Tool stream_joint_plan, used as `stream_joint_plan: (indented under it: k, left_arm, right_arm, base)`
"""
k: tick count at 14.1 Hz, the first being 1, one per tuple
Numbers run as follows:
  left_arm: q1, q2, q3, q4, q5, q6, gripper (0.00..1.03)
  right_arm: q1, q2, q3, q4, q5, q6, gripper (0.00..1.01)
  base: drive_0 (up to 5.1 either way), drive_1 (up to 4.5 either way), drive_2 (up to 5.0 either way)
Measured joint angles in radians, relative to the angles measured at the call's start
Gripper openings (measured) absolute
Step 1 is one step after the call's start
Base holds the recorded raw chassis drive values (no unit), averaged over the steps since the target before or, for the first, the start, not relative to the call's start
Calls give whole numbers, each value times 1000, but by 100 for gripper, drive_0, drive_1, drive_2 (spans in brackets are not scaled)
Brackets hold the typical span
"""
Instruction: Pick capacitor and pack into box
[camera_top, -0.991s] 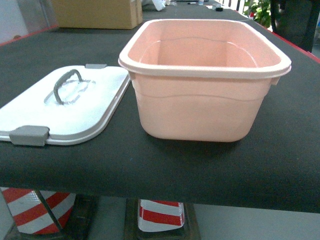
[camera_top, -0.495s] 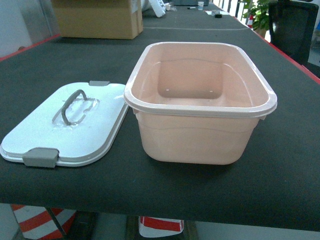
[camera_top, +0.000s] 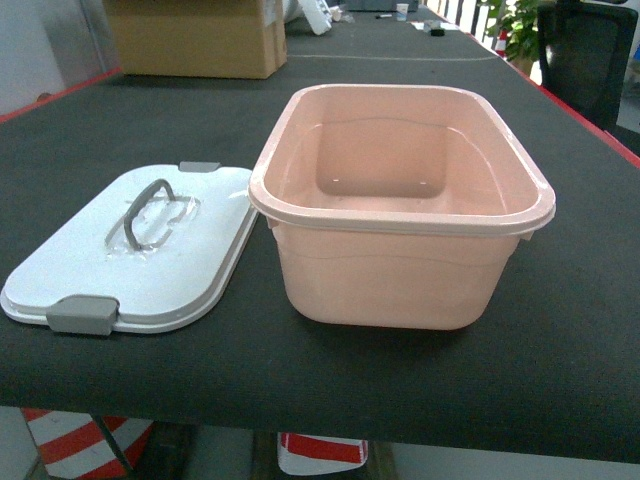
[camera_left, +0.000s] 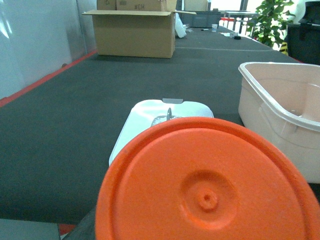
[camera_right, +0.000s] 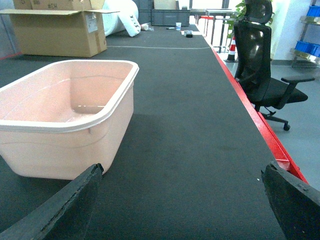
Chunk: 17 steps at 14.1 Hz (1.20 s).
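The box (camera_top: 400, 210), a pale pink rounded tub with a lighter rim, stands open on the dark worktop (camera_top: 560, 330) near its front edge, and the head view shows nothing lying on its floor. Its white lid (camera_top: 140, 250) lies flat on the worktop just beside the tub on the left, with a grey handle (camera_top: 148, 205) arched over its middle and a grey latch (camera_top: 80, 315) at its near corner; whether lid and tub touch cannot be told. Neither arm shows in the head view. In the left wrist view a bright orange-red round face with a small dimple at its centre, the capacitor (camera_left: 207, 185), fills the lower part of the picture right in front of the camera, above the front part of the worktop with the lid behind it and the tub to its right; it looks held at the left gripper, but the jaws themselves are hidden behind it, so I cannot tell how they stand. In the right wrist view the 2 dark fingers (camera_right: 70, 200) of the right gripper (camera_right: 180, 200) sit at the bottom corners with the jaws wide and nothing between them, just right of the tub. A brown cardboard box (camera_top: 195, 35) stands at the far end of the worktop, and a black office chair (camera_right: 262, 65) stands on the floor beyond the red edge.
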Motion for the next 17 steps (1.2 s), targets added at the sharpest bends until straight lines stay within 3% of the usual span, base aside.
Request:
stream_joint_plan:
  k: [3, 4, 5, 7, 8, 9, 12, 13, 14, 15, 17]
  left_arm:
    - [0, 0, 0, 0, 0, 0, 43]
    - [-8, 48, 0, 109, -26, 6, 43]
    - [-29, 208, 5, 331, -62, 6, 43]
    - [-151, 681, 53, 748, -150, 6, 43]
    - [-248, 987, 209, 982, -188, 0, 43]
    - [-330, 1204, 397, 1091, -225, 3, 43]
    - [-482, 1707, 845, 930, -259, 9, 43]
    - [-518, 1909, 1085, 832, -267, 8, 43]
    - [-533, 1992, 1218, 781, -268, 6, 43]
    - [-540, 2068, 1349, 740, -262, 8, 52]
    - [-541, 2087, 1373, 740, -266, 8, 81]
  right_arm:
    - [0, 0, 0, 0, 0, 0, 98]
    - [0, 0, 0, 0, 0, 0, 98]
    - [0, 0, 0, 0, 0, 0, 98]
    - [0, 0, 0, -1, 0, 0, 98]
    - [0, 0, 0, 0, 0, 0, 98]
    - [0, 0, 0, 0, 0, 0, 98]
    - [0, 0, 0, 0, 0, 0, 98]
    - [0, 0, 0, 0, 0, 0, 98]
    - [0, 0, 0, 0, 0, 0, 98]
    - [0, 0, 0, 0, 0, 0, 98]
    - [0, 0, 0, 0, 0, 0, 98]
  base:
    - [0, 0, 0]
    - [0, 0, 0]
    - [0, 0, 0]
    - [0, 0, 0]
    - [0, 0, 0]
    - [0, 0, 0]
    - [0, 0, 0]
    - [0, 0, 0]
    - [0, 0, 0]
    - [0, 0, 0]
    - [0, 0, 0]
